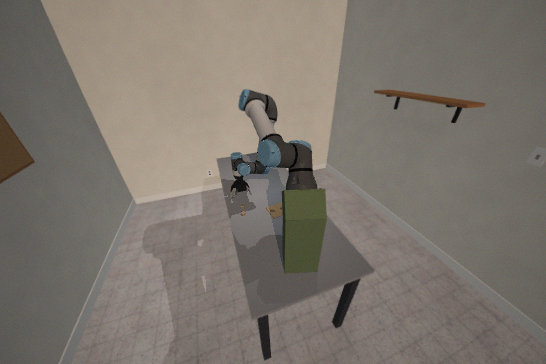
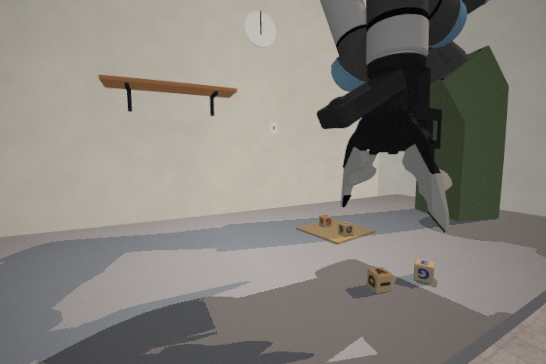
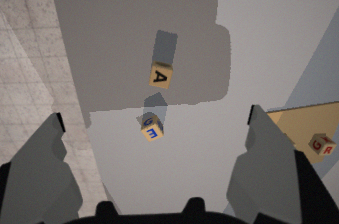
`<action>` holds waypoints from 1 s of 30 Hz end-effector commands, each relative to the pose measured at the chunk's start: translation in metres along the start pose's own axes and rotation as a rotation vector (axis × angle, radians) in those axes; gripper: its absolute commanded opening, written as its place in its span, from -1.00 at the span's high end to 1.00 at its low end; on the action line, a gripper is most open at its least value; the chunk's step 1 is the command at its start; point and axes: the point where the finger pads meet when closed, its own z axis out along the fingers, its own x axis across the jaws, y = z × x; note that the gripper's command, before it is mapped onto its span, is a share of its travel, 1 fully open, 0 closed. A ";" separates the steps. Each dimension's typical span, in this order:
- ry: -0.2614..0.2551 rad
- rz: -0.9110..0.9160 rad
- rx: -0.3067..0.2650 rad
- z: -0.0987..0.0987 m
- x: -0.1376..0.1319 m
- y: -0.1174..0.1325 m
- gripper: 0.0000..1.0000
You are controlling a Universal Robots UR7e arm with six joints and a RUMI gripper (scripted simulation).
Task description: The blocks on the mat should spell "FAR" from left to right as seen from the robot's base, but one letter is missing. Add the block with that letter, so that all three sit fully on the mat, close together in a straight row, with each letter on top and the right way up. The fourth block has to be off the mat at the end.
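Observation:
A tan mat point(image 2: 335, 231) lies on the grey table with two wooden blocks on it: one with red letters point(image 2: 325, 220) and one with dark letters point(image 2: 345, 229). In the wrist view the red-lettered block point(image 3: 321, 145) shows an R and sits on the mat point(image 3: 310, 122) at the right edge. Two loose blocks lie off the mat: the block with a black A on top point(image 3: 160, 76) point(image 2: 380, 279), and a blue-lettered block point(image 3: 152, 131) point(image 2: 424, 270). My gripper point(image 2: 394, 212) is open and empty, high above the table, over the loose blocks.
A tall green box point(image 1: 304, 229) point(image 2: 469, 145) stands on the table behind the mat. The table's edge and the tiled floor point(image 3: 20, 75) lie close to the loose blocks. A small block point(image 1: 243, 213) also shows in the top view.

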 end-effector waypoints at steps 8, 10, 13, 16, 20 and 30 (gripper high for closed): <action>0.003 0.189 0.000 0.002 0.002 0.002 -1.00; 0.003 0.209 0.001 0.003 0.003 0.002 -1.00; 0.003 0.233 0.001 0.003 0.003 0.002 -1.00; 0.003 0.239 0.001 0.003 0.003 0.002 -1.00; 0.003 0.256 0.001 0.004 0.003 0.003 -1.00; 0.003 0.265 0.001 0.004 0.003 0.003 0.26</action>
